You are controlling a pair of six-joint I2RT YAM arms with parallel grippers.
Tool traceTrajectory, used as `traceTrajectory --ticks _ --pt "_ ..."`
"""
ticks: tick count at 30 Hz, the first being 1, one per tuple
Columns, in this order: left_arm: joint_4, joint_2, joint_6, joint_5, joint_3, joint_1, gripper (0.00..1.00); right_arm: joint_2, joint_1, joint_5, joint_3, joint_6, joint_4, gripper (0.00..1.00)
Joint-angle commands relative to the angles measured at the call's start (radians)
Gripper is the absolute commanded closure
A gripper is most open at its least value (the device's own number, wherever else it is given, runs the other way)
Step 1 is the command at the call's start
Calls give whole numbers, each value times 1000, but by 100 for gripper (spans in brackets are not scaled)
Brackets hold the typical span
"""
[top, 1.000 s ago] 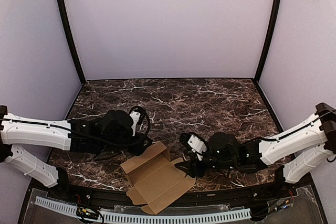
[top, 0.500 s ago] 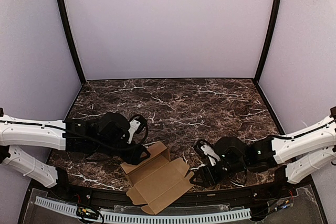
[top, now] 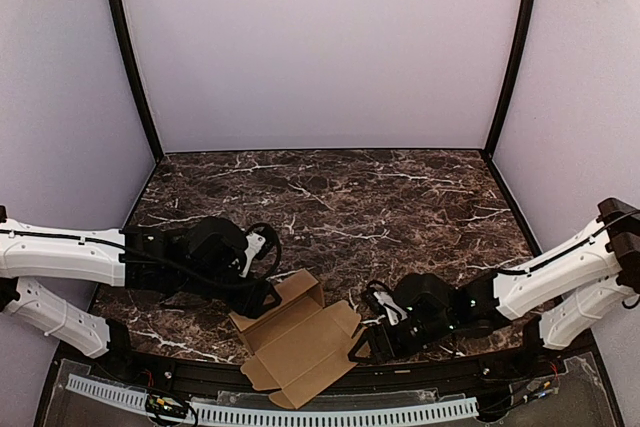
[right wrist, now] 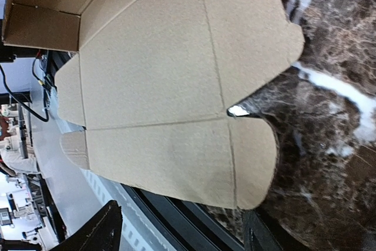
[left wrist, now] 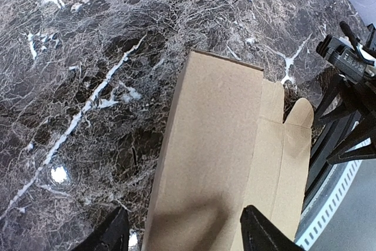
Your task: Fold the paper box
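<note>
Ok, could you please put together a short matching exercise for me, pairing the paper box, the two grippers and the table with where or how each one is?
Things
1. paper box
2. left gripper
3. right gripper
4. table

Descriptions
A. dark marble with white veins
B. open, at the box's rounded right-hand flaps
C. tan, only partly folded, poking past the near table edge
D. open, by the box's raised left wall

Pairs: 1-C, 2-D, 3-B, 4-A
</note>
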Motion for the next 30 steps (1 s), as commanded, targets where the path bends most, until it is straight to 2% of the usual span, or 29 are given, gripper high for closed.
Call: traceTrajectory --ticks 1,6,11,15,22,30 --pt "-5 -7 1 16 -29 7 36 64 6 -38 -56 88 162 31" --pt "13 2 -19 23 -55 8 41 80 1 -7 -86 138 232 33" --pt "19 -1 -32 21 -74 9 43 49 -29 64 -120 160 244 44" --pt "27 -5 -47 29 -88 9 46 34 -63 91 -135 145 285 50" --pt "46 -11 -71 39 -97 9 48 69 -90 91 -113 88 365 54" --pt "71 -33 -112 41 -113 10 49 79 -110 94 -135 60 410 75"
